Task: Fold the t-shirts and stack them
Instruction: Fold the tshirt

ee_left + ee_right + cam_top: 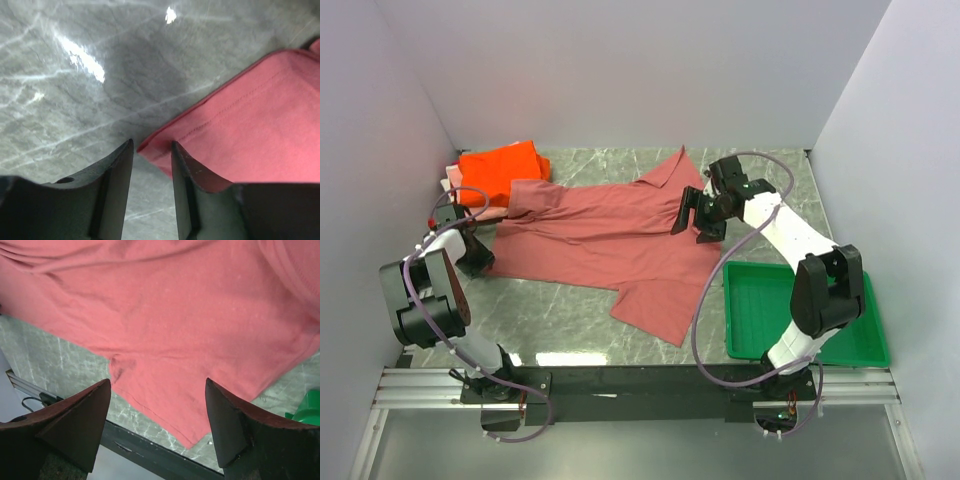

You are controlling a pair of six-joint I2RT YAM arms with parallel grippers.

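Nearest the arm bases, on the right, the green tray (pixel 760 315) sits on the marble table (pixel 75 100). It touches no cloth, and the right arm's elbow hangs over it.

Just beyond it lies the brick-red t-shirt (pixel 610 245), spread flat and unfolded. One lobe of it points toward the near edge. Its long axis runs across the table, from the left wall side toward the far right, where a point of fabric reaches toward the back wall.

The left gripper (pixel 152 145) is low at the shirt's left end, with its jaws drawn narrow. A strip of marble shows between them, and nothing can be seen pinched. The stitched hem corner (pixel 147 149) lies just ahead of the fingertips and slips under the right-hand finger, so the body of the shirt stretches away to that gripper's right.

The right gripper (pixel 157 385) hangs over the opposite end with its jaws spread wide and nothing in them. Its wrist view shows mostly shirt fabric below it, along with a broad stretch of marble, the table's edge rail and the area beyond it, and a bit of tray.

In the far left corner the orange t-shirt (pixel 502 168) rests folded on a paler garment (pixel 452 180), and its near edge meets the brick-red shirt.

Each arm is close to one end of the long axis, and the left is the nearer to its cloth. A fold would probably start with that hem corner, which needs only a short reach forward and a pinch.
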